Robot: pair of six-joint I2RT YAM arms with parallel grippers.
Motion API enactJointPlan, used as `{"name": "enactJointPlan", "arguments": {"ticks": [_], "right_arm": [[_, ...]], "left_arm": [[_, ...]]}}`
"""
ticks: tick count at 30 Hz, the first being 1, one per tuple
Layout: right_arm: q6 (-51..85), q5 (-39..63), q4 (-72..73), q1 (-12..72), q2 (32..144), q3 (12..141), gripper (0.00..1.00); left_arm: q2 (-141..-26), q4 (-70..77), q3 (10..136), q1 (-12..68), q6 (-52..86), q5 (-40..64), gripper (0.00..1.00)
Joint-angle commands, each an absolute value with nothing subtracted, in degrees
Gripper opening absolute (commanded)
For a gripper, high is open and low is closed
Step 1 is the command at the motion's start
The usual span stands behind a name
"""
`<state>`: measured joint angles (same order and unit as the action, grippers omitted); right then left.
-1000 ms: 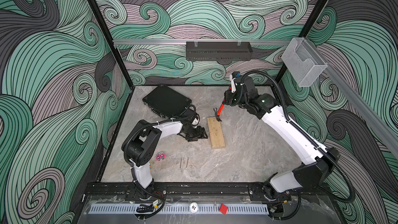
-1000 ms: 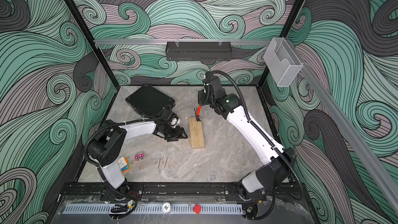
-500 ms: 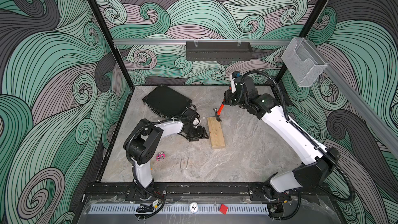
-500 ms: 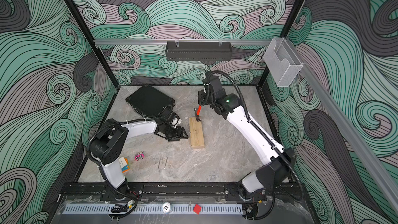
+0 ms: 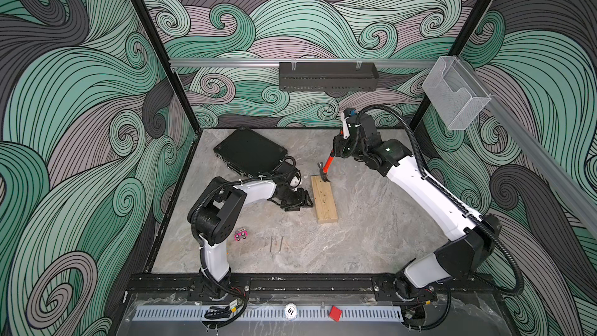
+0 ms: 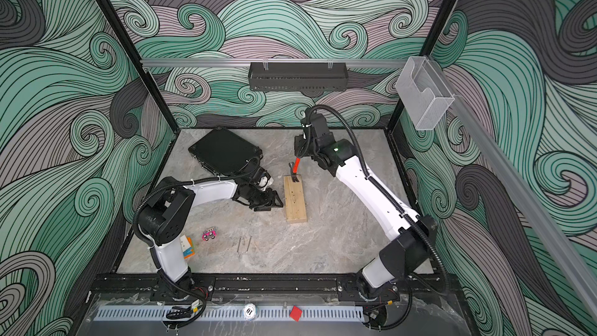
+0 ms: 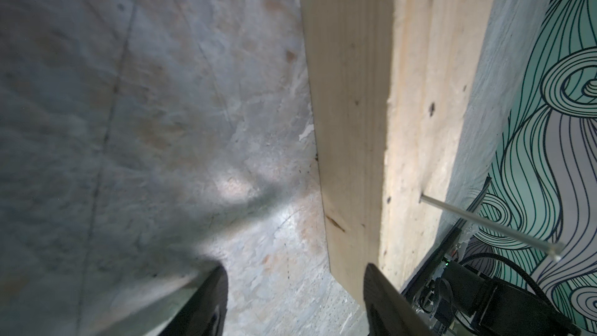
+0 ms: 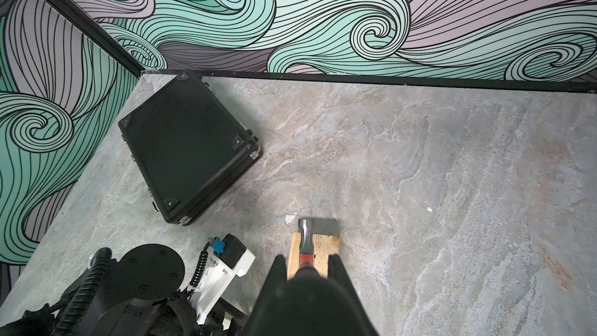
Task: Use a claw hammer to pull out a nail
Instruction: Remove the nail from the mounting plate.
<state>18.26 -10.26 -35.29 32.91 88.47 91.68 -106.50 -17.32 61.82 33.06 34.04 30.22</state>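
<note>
Grip closed on the claw hammer (image 5: 324, 169) by the right hand (image 8: 307, 258), grey claw held just above the wooden block (image 5: 324, 203).
The hammer is held tilted by its handle, orange neck showing, with the head at the block's far end, nearest the back wall. The left hand (image 7: 295, 269) is seen open and empty, low over the worktop (image 5: 371, 221) just beside the block's long side. A nail (image 7: 484, 221) is seen standing out of the block's top.
</note>
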Motion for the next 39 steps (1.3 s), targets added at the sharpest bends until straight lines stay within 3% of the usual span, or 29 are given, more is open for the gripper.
{"name": "enactJointPlan", "arguments": {"ticks": [1, 17, 28, 39], "right_arm": [[19.3, -9.8, -30.1, 32.6, 87.8, 92.7, 0.00], [19.7, -10.3, -29.5, 32.7, 87.9, 90.6, 0.00], [21.0, -11.0, -27.0, 32.7, 87.3, 86.7, 0.00], [22.0, -11.2, -25.8, 32.7, 87.2, 84.9, 0.00]], "left_arm": [[-107.9, -18.2, 63.8, 32.6, 33.4, 30.8, 0.64], [-111.7, -18.0, 68.8, 33.6, 32.2, 35.3, 0.57], [-115.0, -22.9, 72.0, 33.9, 32.2, 32.4, 0.39], [-116.1, -24.0, 73.3, 34.0, 32.3, 32.0, 0.30]]}}
